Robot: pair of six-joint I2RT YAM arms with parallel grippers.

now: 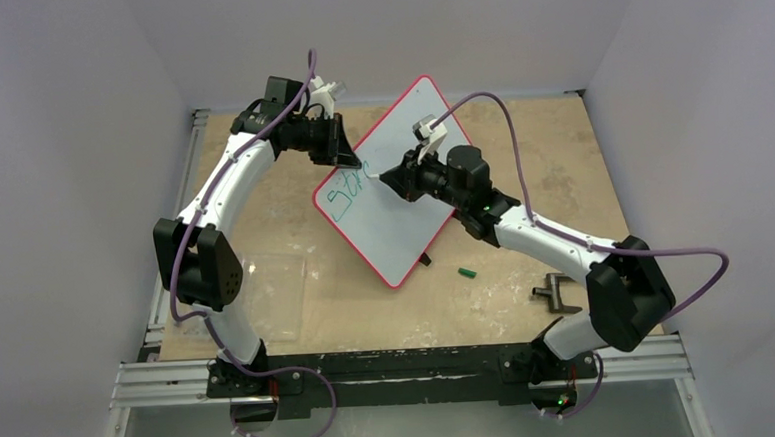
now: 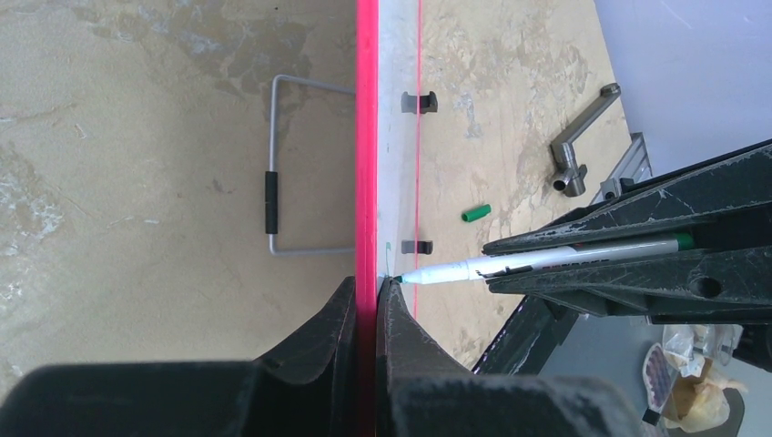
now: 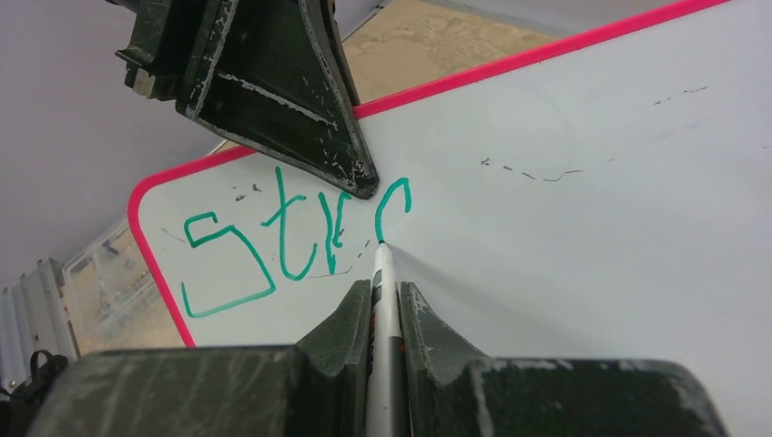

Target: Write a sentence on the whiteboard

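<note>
Table [image 1: 293,213] is carrying the whiteboard [image 1: 404,228], which is standing tilted between the two arms. Left gripper [image 2: 367,287] is pinching the board's red rim, jaws closed on the edge. Right gripper [image 3: 386,291] is clamping a marker [image 3: 383,269], tip touching the white face. The sentence [image 3: 287,238] is reading "Str" in green (plus one hooked stroke at the tip). A green cap [image 1: 467,272] is lying near the board's lower corner.

1 whiteboard [image 1: 404,223], 1 marker [image 2: 510,264], 1 green cap [image 1: 467,272], 1 plastic sheet [image 1: 277,294], 1 crank [image 1: 556,295], 2 claws [image 2: 369,287] [image 3: 383,289]
</note>
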